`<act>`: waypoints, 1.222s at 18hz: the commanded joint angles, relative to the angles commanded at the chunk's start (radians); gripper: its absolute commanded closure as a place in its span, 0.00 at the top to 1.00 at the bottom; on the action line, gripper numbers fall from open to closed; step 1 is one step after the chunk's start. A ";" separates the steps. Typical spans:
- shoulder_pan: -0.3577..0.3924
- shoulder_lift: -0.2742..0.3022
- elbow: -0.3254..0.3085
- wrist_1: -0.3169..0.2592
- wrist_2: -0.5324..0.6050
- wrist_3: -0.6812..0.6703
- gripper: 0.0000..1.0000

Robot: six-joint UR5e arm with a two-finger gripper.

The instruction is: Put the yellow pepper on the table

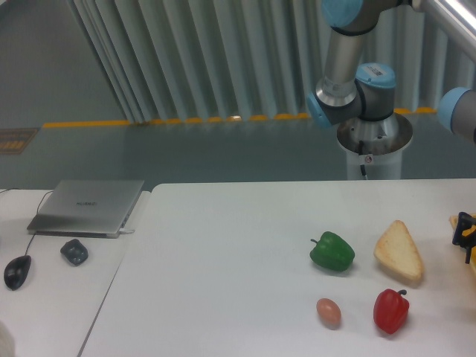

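At the right edge we see the black pincer [465,232], mostly cut off by the frame, with a sliver of the yellow pepper [455,222] against it; we cannot tell how far it is open. On the white table [223,282] lie a green pepper [332,251], a bread slice [399,251], a red pepper [391,311] and an egg [329,312].

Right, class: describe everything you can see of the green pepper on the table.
The green pepper is small, glossy and lumpy, looking like plastic or wax, with a short stalk at its upper left. It lies on the white table, right of centre, intact. Nothing touches it: the bread slice lies to its right, the egg and red pepper nearer the camera.
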 joint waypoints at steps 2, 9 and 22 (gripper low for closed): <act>0.000 0.003 -0.003 0.000 0.000 0.002 1.00; 0.038 -0.014 0.000 0.056 0.002 -0.009 1.00; 0.115 -0.069 -0.011 0.095 -0.034 -0.070 1.00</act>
